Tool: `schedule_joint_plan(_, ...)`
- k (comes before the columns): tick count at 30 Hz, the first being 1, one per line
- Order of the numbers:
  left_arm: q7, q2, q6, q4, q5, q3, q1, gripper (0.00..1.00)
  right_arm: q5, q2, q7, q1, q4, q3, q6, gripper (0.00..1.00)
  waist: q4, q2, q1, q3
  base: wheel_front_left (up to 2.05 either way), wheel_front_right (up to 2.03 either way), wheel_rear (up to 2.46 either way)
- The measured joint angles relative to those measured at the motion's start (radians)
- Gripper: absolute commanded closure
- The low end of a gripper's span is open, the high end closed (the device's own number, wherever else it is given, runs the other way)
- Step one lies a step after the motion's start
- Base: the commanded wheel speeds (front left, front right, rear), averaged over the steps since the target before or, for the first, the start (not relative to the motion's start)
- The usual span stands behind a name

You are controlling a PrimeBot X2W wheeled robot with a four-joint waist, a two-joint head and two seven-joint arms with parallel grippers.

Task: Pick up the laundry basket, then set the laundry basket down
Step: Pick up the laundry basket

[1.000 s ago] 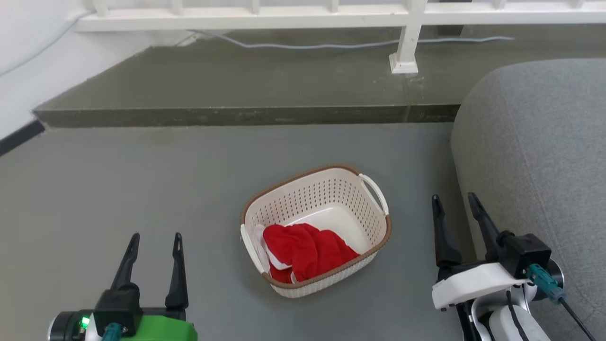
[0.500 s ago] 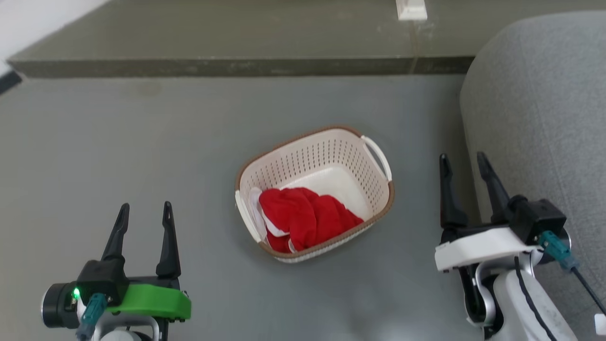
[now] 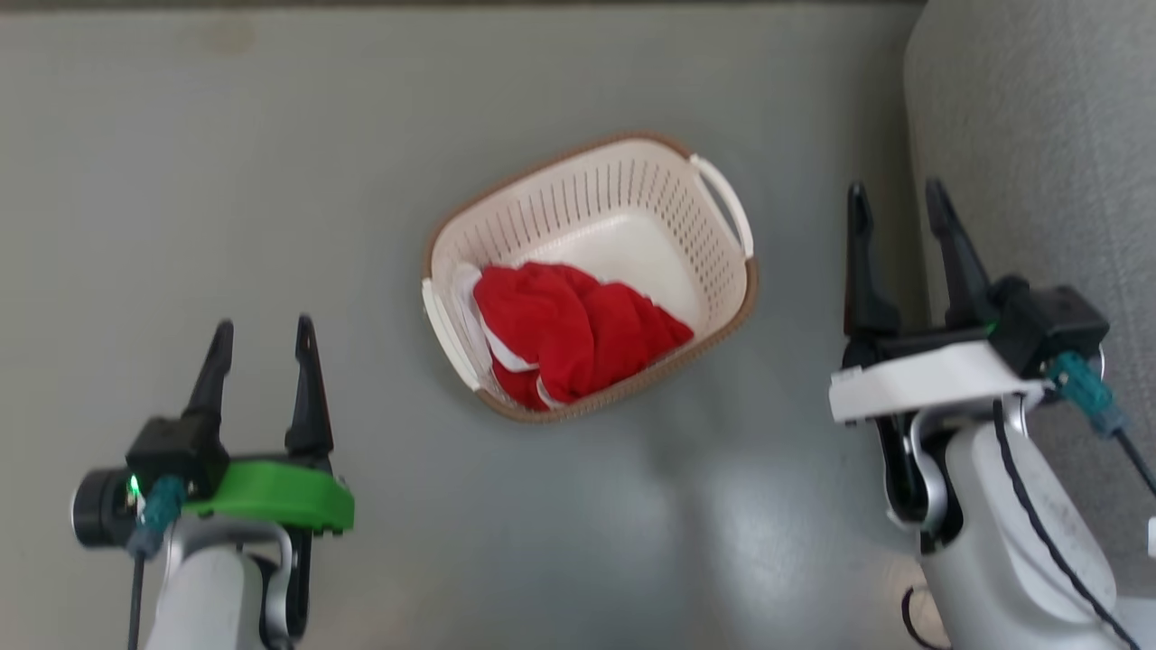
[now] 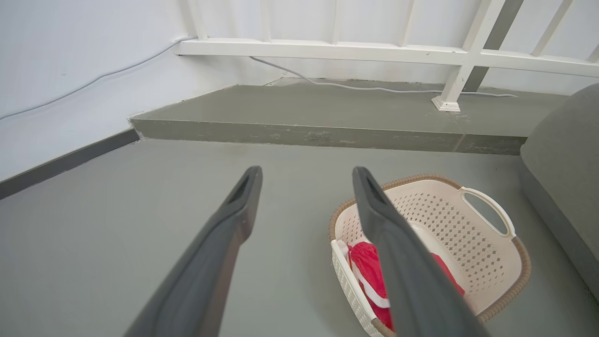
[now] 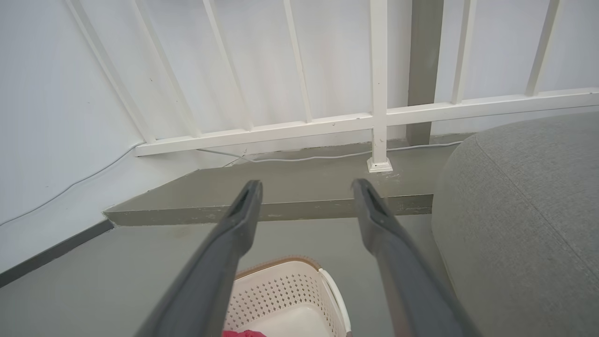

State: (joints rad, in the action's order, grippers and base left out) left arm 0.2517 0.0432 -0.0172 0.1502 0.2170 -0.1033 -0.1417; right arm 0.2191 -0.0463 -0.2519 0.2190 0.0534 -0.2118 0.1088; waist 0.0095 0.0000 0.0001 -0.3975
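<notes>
We find the laundry basket (image 3: 587, 199) standing on the grey floor (image 3: 226, 181), between our two arms and a little farther out than either gripper. It sits askew, its long sides running from near left to far right. A red garment (image 3: 560, 329) with white trim lies bunched in its near left part, and the far right part of the bottom is bare. The far right handle (image 3: 722, 203) arches up over the brown rim. The near left handle (image 3: 447, 329) lies close against the garment.

Our left gripper (image 3: 264, 325) hangs at the near left, its two dark fingers spread with only floor between them, well apart from the basket. In the left wrist view one finger crosses in front of the garment, but the head view shows a clear gap.

Our right gripper (image 3: 895, 188) is on the right, its fingers likewise spread and holding nothing. It sits between the basket and a grey upholstered sofa (image 3: 1039, 135), near the far right handle without touching it. One finger overlaps the sofa's edge, and we cannot tell whether they touch.

Farther out, a raised concrete step (image 4: 327, 133) runs across the floor. A white railing (image 4: 374, 49) stands on it before a white wall (image 4: 70, 70), and a pale cable (image 4: 351, 86) trails along the step's top.
</notes>
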Motion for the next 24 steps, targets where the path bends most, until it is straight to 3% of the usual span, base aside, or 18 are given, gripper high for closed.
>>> schedule_joint_plan(24, 0.0, -0.012, 0.018, 0.276, 0.103, -0.057, -0.335, 0.0, -0.001, -0.012, -0.003, 0.278, -0.049, 0.002, 0.005, 0.0, -0.035, 0.0, 0.0001, -0.342, 0.0, 0.0, 0.0)
